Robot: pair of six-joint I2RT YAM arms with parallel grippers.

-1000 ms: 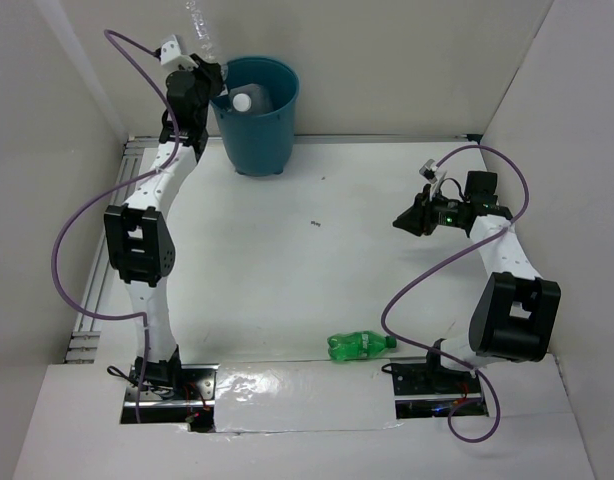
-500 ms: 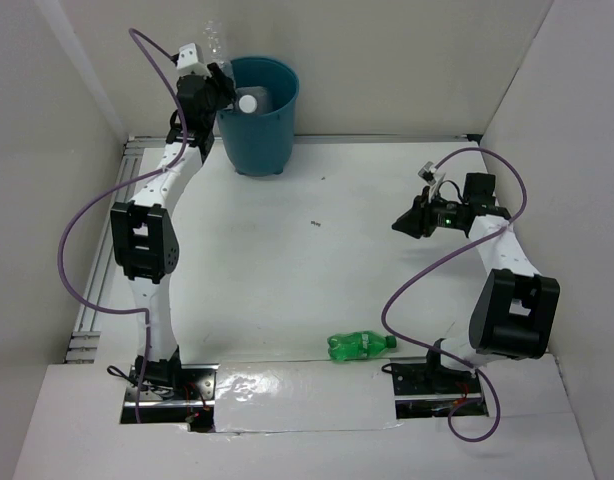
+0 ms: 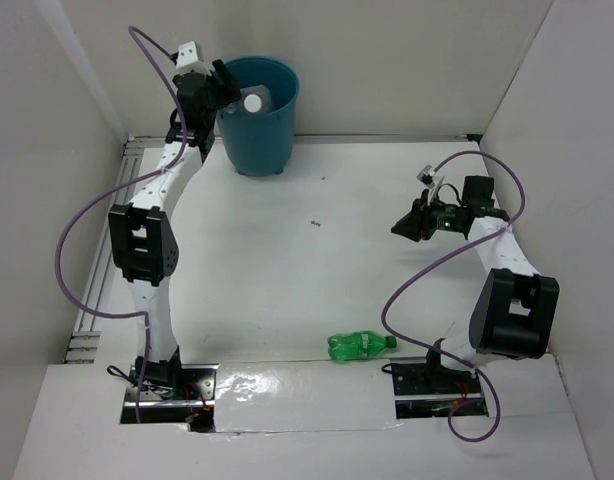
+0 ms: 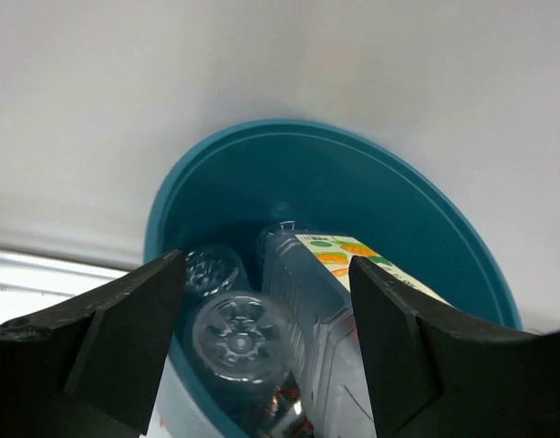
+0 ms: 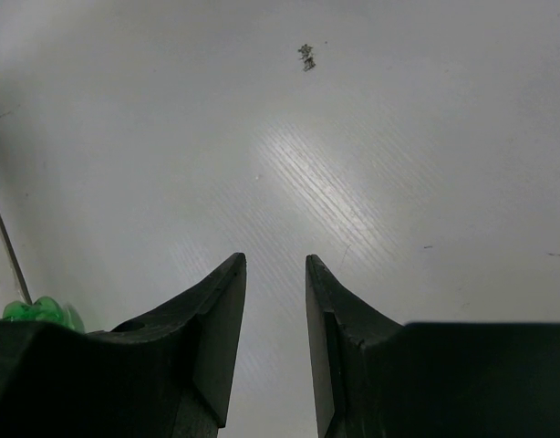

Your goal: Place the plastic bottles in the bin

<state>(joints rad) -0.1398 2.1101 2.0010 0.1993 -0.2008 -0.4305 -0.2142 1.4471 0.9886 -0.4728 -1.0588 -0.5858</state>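
1. Up at the left gripper [image 4: 266, 274]: spread wide, gripping nothing, poised right above the mouth of the bin [image 4: 389, 201].
2. Straight below and between those fingers [image 4: 125, 338], down inside the bin: bottles piled together. Counting two clear bottles [image 4: 234, 342] seen end-on and one orange-labelled bottle [image 4: 339, 260] just beside them. Possibly more underneath, impossible to tell.
3. Over to the right gripper [image 5: 275, 274]: parted by a mere sliver, clasping nothing, only bare table [image 5: 353, 137] beyond the tips.
4. Behind and to the left of the right fingers, well apart from them: one green bottle [image 3: 361, 346], lying on its side on the table near the arm bases, a long way from the bin.
5. Judging progress: close to done. At least three bottles already binned, and just that one green bottle visibly left to fetch, carry across and drop.
6. Tally: one bin, one bottle out on the table, at least three counted inside, two grippers, both empty.
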